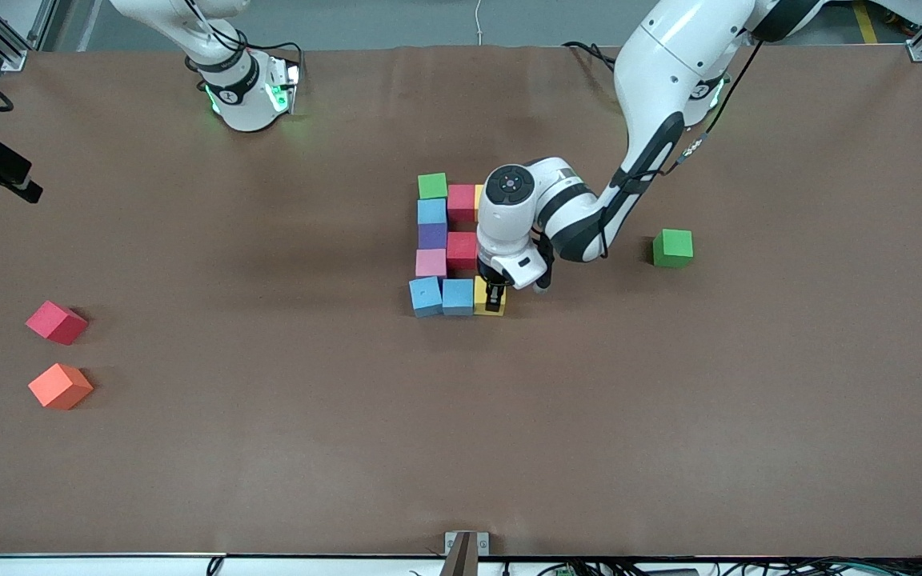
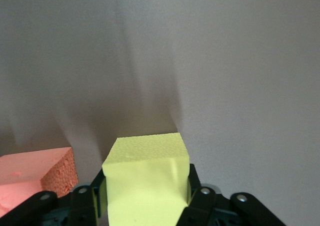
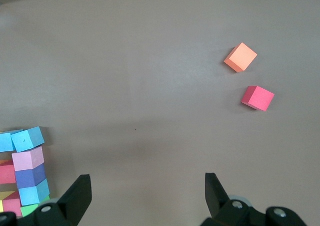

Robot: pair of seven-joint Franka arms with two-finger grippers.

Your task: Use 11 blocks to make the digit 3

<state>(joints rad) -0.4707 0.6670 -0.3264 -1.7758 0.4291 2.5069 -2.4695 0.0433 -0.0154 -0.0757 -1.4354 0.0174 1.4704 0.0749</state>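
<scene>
My left gripper is opening around a yellow block, low at the table beside two light blue blocks that form the figure's bar nearest the front camera. In the left wrist view the yellow block sits between the fingers, with a red block beside it. The figure has a column of green, light blue, purple and pink blocks, with red blocks beside it. My right gripper is open and empty, high over the table, and at the left edge of the front view.
A loose green block lies toward the left arm's end. A red block and an orange block lie toward the right arm's end; the right wrist view shows them too, orange and red. The left arm hides part of the figure.
</scene>
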